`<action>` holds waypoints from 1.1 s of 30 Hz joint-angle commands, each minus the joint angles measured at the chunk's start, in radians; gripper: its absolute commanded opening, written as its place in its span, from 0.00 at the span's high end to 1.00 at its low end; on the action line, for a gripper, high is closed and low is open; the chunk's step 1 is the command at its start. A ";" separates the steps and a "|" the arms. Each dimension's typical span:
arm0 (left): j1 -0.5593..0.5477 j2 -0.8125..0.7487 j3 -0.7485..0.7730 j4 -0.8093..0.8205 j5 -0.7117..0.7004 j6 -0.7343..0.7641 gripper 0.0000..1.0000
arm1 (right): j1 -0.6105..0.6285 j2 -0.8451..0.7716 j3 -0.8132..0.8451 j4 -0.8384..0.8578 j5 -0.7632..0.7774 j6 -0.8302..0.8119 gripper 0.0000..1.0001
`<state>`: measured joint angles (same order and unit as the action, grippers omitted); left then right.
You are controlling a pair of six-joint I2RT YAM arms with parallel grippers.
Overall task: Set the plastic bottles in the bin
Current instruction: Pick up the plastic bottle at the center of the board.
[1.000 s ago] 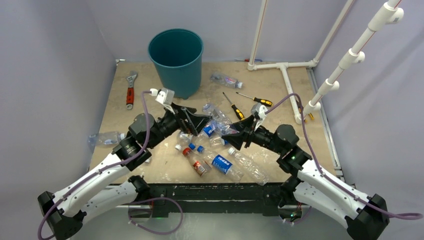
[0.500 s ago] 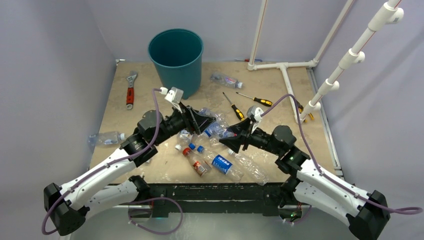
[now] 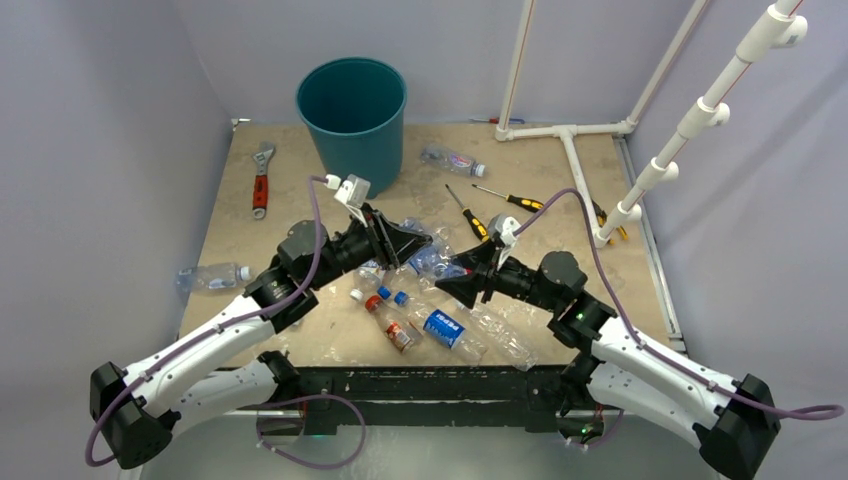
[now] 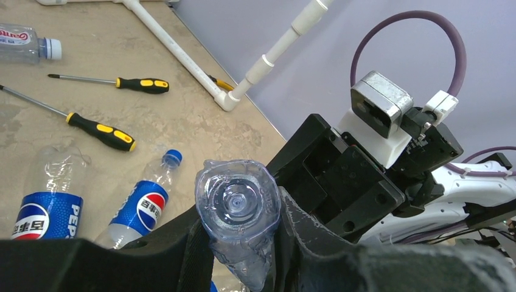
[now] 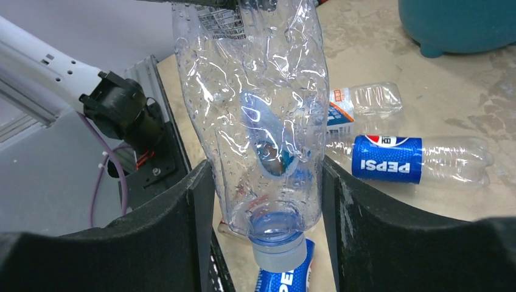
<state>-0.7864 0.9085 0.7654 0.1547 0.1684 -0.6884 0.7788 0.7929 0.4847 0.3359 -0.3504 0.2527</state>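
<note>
Clear crushed bottle point(image 5: 261, 121), far end cropped, clamped by left fingers point(image 4: 316, 243) and right fingers point(image 5: 164, 243) alike.

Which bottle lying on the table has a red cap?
The red-labelled bottle in the front cluster, just left of a blue Pepsi bottle; the other visible caps are blue or white.

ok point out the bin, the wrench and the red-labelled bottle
bin point(image 3: 355, 150), top view, on its outer wall
wrench point(image 3: 260, 193), top view, on its red handle
red-labelled bottle point(image 3: 398, 335), top view, on its label
</note>
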 commanded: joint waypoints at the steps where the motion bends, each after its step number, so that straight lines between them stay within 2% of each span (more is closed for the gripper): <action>1: 0.004 -0.025 -0.012 0.025 0.000 0.031 1.00 | 0.000 -0.010 0.053 0.016 0.044 0.030 0.50; 3: 0.004 -0.037 -0.011 0.012 -0.022 0.037 1.00 | 0.000 -0.025 0.052 0.022 0.062 0.051 0.26; 4: 0.004 -0.046 -0.011 0.004 -0.040 0.040 1.00 | 0.000 -0.032 0.053 0.026 0.069 0.063 0.11; 5: 0.004 -0.058 -0.010 -0.006 -0.066 0.044 1.00 | 0.000 -0.042 0.054 0.029 0.077 0.075 0.03; 6: 0.004 -0.074 -0.009 -0.018 -0.098 0.047 1.00 | 0.000 -0.050 0.055 0.036 0.084 0.087 0.01; 11: 0.004 -0.160 -0.008 -0.052 -0.254 0.063 1.00 | 0.000 -0.099 0.050 0.079 0.119 0.170 0.01; 14: 0.003 -0.222 -0.019 -0.011 -0.314 0.051 1.00 | -0.001 -0.124 0.012 0.163 0.169 0.282 0.01; 22: 0.004 -0.358 -0.138 0.377 -0.403 -0.046 1.00 | -0.001 -0.062 -0.055 0.571 0.198 0.520 0.01; 28: 0.004 -0.333 -0.140 0.617 -0.399 -0.129 1.00 | -0.006 0.066 0.030 0.759 0.128 0.633 0.01; 33: 0.004 -0.284 -0.086 0.698 -0.352 -0.208 1.00 | -0.009 0.160 0.075 0.913 0.077 0.746 0.01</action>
<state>-0.7856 0.5915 0.6270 0.6983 -0.2161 -0.8074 0.7757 0.9138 0.4946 1.0275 -0.2134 0.8745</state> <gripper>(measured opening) 0.322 0.987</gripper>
